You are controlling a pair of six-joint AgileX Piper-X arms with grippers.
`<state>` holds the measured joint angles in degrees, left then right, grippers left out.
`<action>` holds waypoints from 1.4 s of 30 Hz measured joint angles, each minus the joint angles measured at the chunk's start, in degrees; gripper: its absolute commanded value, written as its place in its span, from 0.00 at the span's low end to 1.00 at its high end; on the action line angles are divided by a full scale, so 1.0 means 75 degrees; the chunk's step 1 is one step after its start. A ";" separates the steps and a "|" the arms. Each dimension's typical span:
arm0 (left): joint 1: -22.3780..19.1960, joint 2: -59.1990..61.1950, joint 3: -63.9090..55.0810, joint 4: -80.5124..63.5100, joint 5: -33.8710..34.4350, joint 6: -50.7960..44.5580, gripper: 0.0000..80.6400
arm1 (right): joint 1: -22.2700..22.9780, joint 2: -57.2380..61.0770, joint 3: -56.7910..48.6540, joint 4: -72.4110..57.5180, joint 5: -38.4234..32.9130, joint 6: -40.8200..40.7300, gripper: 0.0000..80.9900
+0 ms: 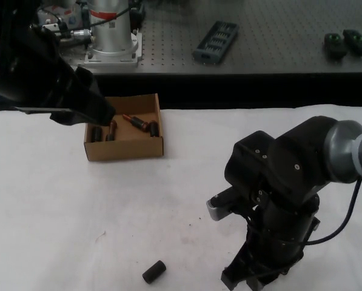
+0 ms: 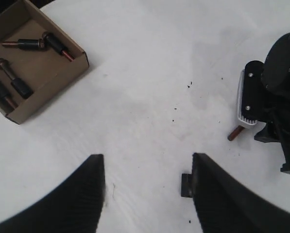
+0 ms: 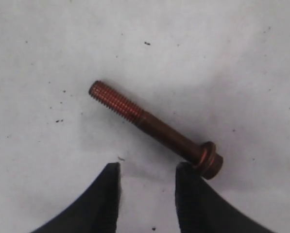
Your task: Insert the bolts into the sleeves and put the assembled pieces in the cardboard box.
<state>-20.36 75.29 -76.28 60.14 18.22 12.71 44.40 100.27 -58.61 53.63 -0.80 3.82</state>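
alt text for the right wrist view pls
A copper-coloured bolt lies flat on the white surface, its flanged head close to one finger of the right gripper. The gripper's two black fingers are open, with nothing between them.

The high view looks forward and down from the rear, over the bench from some way off. The left wrist view looks down from well above, past its pincer, sharing the cardboard box with the high view. The right wrist view faces down, close over the bolt, which the left wrist view also catches.
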 measured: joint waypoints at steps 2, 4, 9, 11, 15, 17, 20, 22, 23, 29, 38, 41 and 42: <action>0.0000 0.0000 0.0000 0.0014 0.0000 0.0021 0.50 | 0.0000 0.0000 0.0141 -0.0201 0.0107 -0.0140 0.36; 0.0000 0.0000 0.0000 0.0059 0.0000 0.0048 0.50 | 0.0000 0.0000 0.0275 -0.0428 0.0169 -0.0208 0.36; 0.0000 0.0000 0.0000 0.0116 -0.0094 0.0103 0.50 | -0.0014 0.0000 0.0482 -0.0995 0.0286 -0.0285 0.36; 0.0000 0.0000 0.0000 0.0114 -0.0119 0.0099 0.50 | -0.0070 0.0000 0.0485 -0.1303 0.0319 -0.0285 0.36; 0.0000 0.0000 0.0000 0.0163 -0.0118 0.0099 0.50 | -0.0370 0.0000 0.0485 -0.1892 0.0390 -0.0171 0.36; 0.0000 0.0000 0.0000 0.0192 -0.0146 0.0115 0.50 | -0.0641 0.0000 0.0485 -0.2026 0.0427 -0.0044 0.36; 0.0000 0.0000 0.0000 0.0238 -0.0238 0.0107 0.50 | -0.0882 0.0000 0.0485 -0.2126 0.0426 0.0102 0.36; 0.0000 0.0000 0.0000 0.0240 -0.0258 0.0107 0.50 | -0.1072 0.0000 0.0485 -0.2445 0.0264 0.0407 0.36; 0.0000 0.0000 0.0000 0.0240 -0.0268 0.0107 0.50 | -0.1121 0.0000 0.0485 -0.2588 0.0107 0.0609 0.36; 0.0000 0.0000 0.0000 0.0252 -0.0347 0.0107 0.50 | -0.1201 0.0000 0.0485 -0.2829 -0.0903 0.2328 0.36; 0.0000 0.0000 0.0000 0.0294 -0.0347 0.0107 0.50 | -0.1110 0.0000 0.0485 -0.2586 -0.1457 0.4263 0.36; 0.0000 0.0000 0.0000 0.0293 -0.0347 0.0107 0.50 | -0.1110 0.0000 0.0485 -0.2586 -0.1391 0.4706 0.36; 0.0000 0.0000 0.0000 0.0293 -0.0347 0.0107 0.50 | -0.1110 0.0000 0.0485 -0.2600 -0.1364 0.4810 0.36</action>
<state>-20.36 75.29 -76.28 62.34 15.61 13.52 36.08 100.27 -54.97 34.13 -11.03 39.89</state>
